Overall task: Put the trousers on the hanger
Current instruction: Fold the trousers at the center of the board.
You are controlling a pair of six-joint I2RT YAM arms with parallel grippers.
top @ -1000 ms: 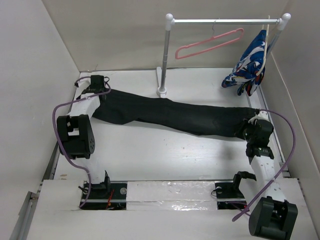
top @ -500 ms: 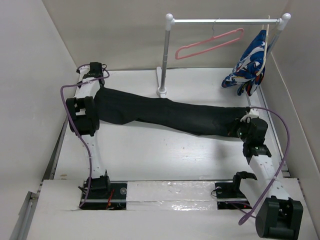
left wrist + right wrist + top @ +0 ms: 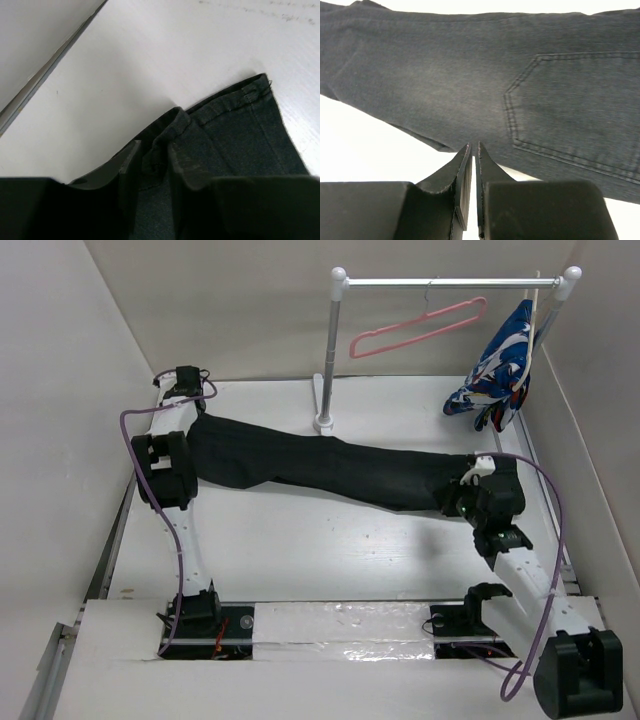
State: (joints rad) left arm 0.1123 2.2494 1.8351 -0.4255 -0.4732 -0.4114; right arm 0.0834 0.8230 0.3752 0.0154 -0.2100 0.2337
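The black trousers (image 3: pixel 330 468) lie flat across the table from far left to right. In the left wrist view my left gripper (image 3: pixel 159 159) is shut on a bunched fold of the hem (image 3: pixel 235 100) at the leg end; from above, the left gripper (image 3: pixel 199 424) is at the trousers' far-left end. My right gripper (image 3: pixel 473 145) points at the trousers' near edge beside a back pocket (image 3: pixel 570 105). Its jaws stand almost together with a thin bare slit between them. Seen from above, the right gripper (image 3: pixel 463 501) is at the waist end. The pink hanger (image 3: pixel 420 328) hangs on the rail.
The white-and-silver rail stand (image 3: pixel 329 350) rises behind the trousers' middle, its foot touching the fabric's far edge. A blue-white-red patterned garment (image 3: pixel 500 365) hangs at the rail's right end. White walls close in on the left, back and right.
The left arm reached farther toward the back-left corner, and its jaws closed on the trouser hem. The right gripper slid left along the near edge at the waist.
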